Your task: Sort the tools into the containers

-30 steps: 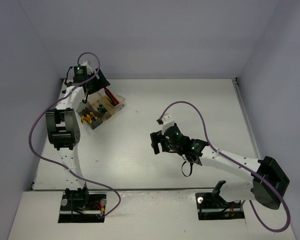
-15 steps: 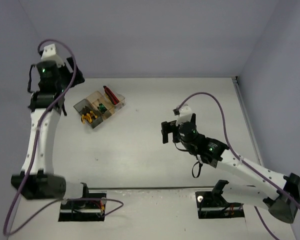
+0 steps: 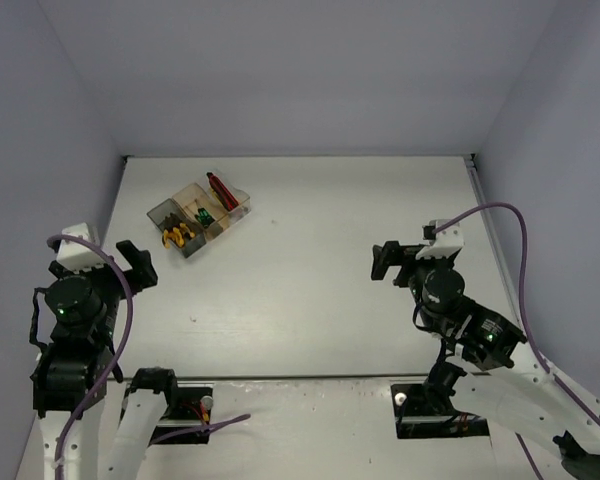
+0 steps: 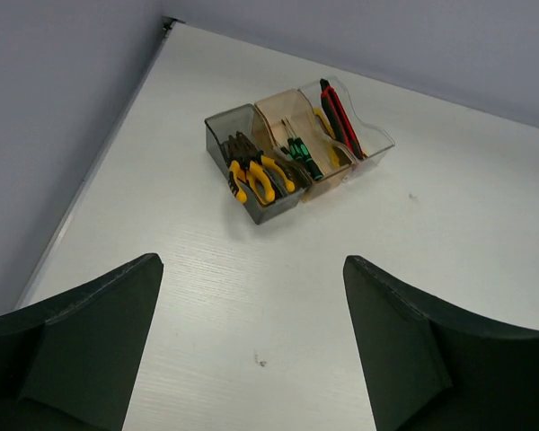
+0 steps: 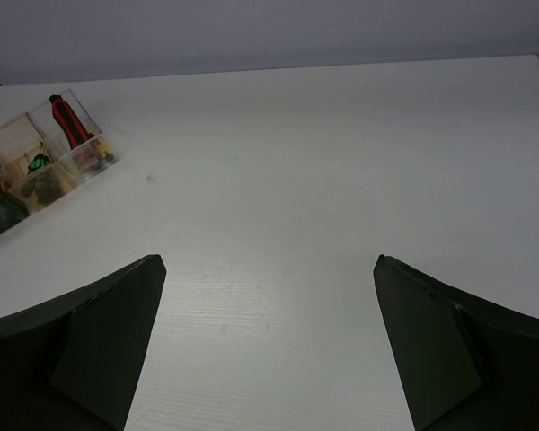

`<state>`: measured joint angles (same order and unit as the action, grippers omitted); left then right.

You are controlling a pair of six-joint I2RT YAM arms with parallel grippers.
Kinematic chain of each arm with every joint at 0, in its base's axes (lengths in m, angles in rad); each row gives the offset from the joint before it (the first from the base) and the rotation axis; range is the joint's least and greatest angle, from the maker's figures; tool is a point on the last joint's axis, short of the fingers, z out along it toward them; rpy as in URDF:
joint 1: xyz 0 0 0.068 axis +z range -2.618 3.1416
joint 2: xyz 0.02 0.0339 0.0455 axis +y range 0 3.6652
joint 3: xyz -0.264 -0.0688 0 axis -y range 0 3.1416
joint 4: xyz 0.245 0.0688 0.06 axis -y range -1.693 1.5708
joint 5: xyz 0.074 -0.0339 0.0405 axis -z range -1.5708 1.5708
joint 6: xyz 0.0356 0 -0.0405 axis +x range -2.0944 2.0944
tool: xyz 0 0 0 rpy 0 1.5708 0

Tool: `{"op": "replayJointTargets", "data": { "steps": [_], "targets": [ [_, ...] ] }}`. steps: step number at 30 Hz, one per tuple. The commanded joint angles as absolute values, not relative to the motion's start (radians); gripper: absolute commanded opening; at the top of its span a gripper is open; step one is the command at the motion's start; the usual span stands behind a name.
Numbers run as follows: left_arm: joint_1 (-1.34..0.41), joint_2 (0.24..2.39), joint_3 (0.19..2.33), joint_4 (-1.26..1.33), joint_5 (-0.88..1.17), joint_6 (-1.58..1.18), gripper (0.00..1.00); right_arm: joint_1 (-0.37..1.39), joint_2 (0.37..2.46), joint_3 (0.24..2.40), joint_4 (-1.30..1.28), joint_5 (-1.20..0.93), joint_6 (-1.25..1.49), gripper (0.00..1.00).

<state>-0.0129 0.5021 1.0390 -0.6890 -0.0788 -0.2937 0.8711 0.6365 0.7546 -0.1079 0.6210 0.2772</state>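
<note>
The containers (image 3: 158,211) stand at the far left of the table as a row of three joined bins. In the left wrist view the smoky grey bin (image 4: 217,144) holds yellow-handled pliers (image 4: 259,177). The amber bin (image 4: 274,102) holds black-green screwdrivers (image 4: 302,157), and the clear bin (image 4: 378,140) holds a red-black utility knife (image 4: 338,112). The right wrist view shows the same knife (image 5: 66,120). My left gripper (image 3: 137,265) (image 4: 251,262) hangs open and empty over bare table, well in front of the bins. My right gripper (image 3: 385,265) (image 5: 269,260) is open and empty at mid right.
Grey walls close the table on the left, back and right. The left table edge (image 4: 90,180) runs close beside the bins. A small dark speck (image 4: 260,362) marks the tabletop between my left fingers. Both arm bases sit at the near edge.
The left arm drew back toward the near edge, the right moved right, and both rose. The left gripper left the bins and swung down the left side. Both jaws opened wider.
</note>
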Motion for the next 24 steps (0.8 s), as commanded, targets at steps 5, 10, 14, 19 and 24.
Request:
{"op": "replayJointTargets", "data": {
  "steps": [5, 10, 14, 19, 24],
  "targets": [
    [-0.060, 0.442, 0.910, -0.653, -0.189, -0.332, 0.80, 0.870, 0.593, 0.727, -0.092, 0.772, 0.313, 1.00],
    [-0.060, 0.459, 0.906, -0.653, -0.203, -0.344, 0.80, 0.870, 0.585, 0.725, -0.094, 0.797, 0.318, 1.00],
    [-0.060, 0.468, 0.902, -0.652, -0.208, -0.350, 0.80, 0.870, 0.601, 0.733, -0.097, 0.795, 0.313, 1.00],
    [-0.060, 0.466, 0.899, -0.653, -0.214, -0.353, 0.80, 0.868, 0.610, 0.732, -0.097, 0.798, 0.314, 1.00],
    [-0.060, 0.468, 0.892, -0.653, -0.216, -0.357, 0.83, 0.868, 0.609, 0.730, -0.097, 0.801, 0.316, 1.00]
  ]
}}
